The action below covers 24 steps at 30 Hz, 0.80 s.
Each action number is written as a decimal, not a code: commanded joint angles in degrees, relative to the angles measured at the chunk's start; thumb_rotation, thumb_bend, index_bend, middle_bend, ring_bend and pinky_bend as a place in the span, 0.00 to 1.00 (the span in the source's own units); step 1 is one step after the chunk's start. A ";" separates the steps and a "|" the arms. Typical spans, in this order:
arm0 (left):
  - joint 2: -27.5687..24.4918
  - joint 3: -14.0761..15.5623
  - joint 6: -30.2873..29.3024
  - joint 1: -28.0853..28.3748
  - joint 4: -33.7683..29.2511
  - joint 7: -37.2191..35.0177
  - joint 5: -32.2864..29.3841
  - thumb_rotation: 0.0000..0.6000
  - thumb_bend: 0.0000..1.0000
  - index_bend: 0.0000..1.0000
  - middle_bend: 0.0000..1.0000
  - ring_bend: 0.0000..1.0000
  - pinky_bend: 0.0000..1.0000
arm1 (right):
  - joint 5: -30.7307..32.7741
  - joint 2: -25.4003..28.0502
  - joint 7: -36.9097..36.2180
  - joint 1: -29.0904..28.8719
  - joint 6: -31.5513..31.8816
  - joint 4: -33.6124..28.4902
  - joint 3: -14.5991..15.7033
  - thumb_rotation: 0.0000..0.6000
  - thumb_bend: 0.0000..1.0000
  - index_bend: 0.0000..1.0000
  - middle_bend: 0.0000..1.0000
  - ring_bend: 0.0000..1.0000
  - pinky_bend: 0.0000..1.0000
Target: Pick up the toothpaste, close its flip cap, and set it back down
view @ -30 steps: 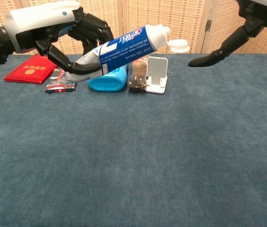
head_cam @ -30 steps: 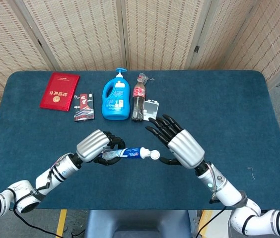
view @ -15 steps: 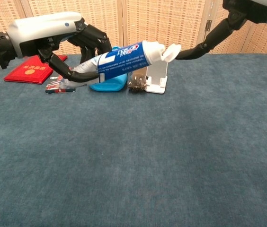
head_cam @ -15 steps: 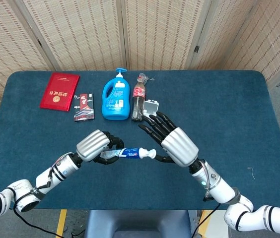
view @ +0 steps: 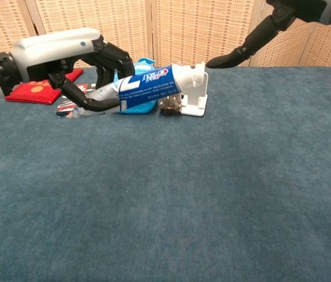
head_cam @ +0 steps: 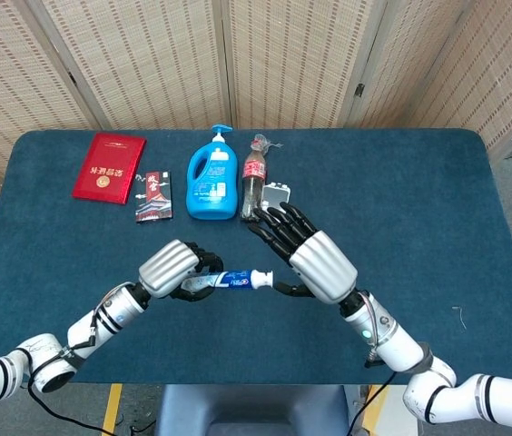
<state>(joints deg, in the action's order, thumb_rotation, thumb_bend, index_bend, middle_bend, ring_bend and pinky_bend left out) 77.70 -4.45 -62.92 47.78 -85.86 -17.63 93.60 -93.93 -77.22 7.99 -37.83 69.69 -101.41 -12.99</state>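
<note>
My left hand (head_cam: 172, 268) grips the blue-and-white toothpaste tube (head_cam: 231, 281) by its tail end and holds it roughly level a little above the table, nozzle pointing right. In the chest view the left hand (view: 66, 51) is at upper left, with the toothpaste tube (view: 148, 88) sticking out to the right. The white flip cap (head_cam: 263, 278) lies folded against the tube's end. My right hand (head_cam: 315, 261) hovers just right of the cap with fingers spread and holds nothing. Its thumb tip reaches to the cap (view: 196, 75).
Along the far side of the blue table (head_cam: 419, 200) lie a red booklet (head_cam: 109, 167), a small dark packet (head_cam: 153, 196), a blue pump bottle (head_cam: 212, 179), a cola bottle (head_cam: 253, 177) and a white stand (head_cam: 278, 197). These sit just behind the held tube.
The right hand moved left toward the tube and its thumb pushed the flip cap from hanging open to folded against the nozzle. The left hand lowered and levelled the tube.
</note>
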 commanded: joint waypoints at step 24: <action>4.48 -0.72 -8.66 -3.57 5.34 -5.08 1.61 1.00 0.62 0.74 0.84 0.77 0.56 | 4.24 0.42 -29.42 -3.61 -6.15 -0.03 1.06 0.14 0.00 0.00 0.00 0.00 0.00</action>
<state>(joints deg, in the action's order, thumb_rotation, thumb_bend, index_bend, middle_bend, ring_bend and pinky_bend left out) 82.13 -5.10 -71.69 44.14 -80.46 -22.81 95.30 -90.10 -76.33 -20.92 -40.99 63.99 -101.88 -11.64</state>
